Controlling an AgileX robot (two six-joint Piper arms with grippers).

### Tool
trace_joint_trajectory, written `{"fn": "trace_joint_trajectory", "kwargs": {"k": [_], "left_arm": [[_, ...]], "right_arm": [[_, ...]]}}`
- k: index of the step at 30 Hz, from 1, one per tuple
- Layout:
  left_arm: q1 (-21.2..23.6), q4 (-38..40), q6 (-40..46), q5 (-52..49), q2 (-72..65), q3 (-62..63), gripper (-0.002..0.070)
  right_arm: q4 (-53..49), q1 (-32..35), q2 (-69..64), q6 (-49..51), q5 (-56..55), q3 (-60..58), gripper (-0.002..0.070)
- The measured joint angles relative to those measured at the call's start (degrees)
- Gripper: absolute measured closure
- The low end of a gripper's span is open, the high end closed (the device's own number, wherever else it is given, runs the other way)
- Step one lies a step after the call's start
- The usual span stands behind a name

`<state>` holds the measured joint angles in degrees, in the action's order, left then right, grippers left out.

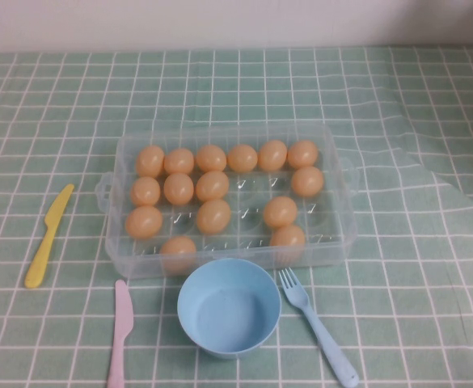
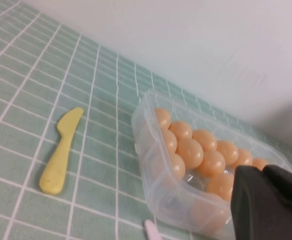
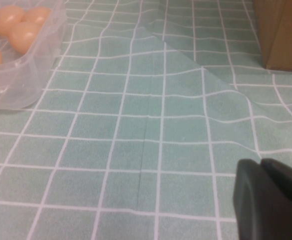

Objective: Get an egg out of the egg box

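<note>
Left gripper has its fingers pressed together on nothing, hanging over the cloth with the egg box just ahead of it, eggs all sitting in their cups, and a yellow knife off to its side. Right gripper looks pressed together too, the box's corner well off from it.

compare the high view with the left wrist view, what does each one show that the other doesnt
Only the high view shows the light-blue bowl, the blue fork and the whole pink knife.

Only the left wrist view clearly shows the left gripper, shut, near the egg box's end. The right gripper appears in neither, only in its own wrist view, shut, above bare tablecloth.

Both show the egg box with its eggs and the yellow knife.
</note>
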<state>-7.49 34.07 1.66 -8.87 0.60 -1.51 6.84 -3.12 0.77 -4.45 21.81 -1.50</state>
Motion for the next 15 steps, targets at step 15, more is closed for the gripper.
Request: {"fn": "trace_joint_trajectory", "kwargs": {"k": [15], "left_arm": [[0.0,1.2,1.7,-6.9,-7.1,9.5,0.0678]], "right_arm": [[0.0,0.0,0.0,0.0,0.0,0.0,0.0694]]}}
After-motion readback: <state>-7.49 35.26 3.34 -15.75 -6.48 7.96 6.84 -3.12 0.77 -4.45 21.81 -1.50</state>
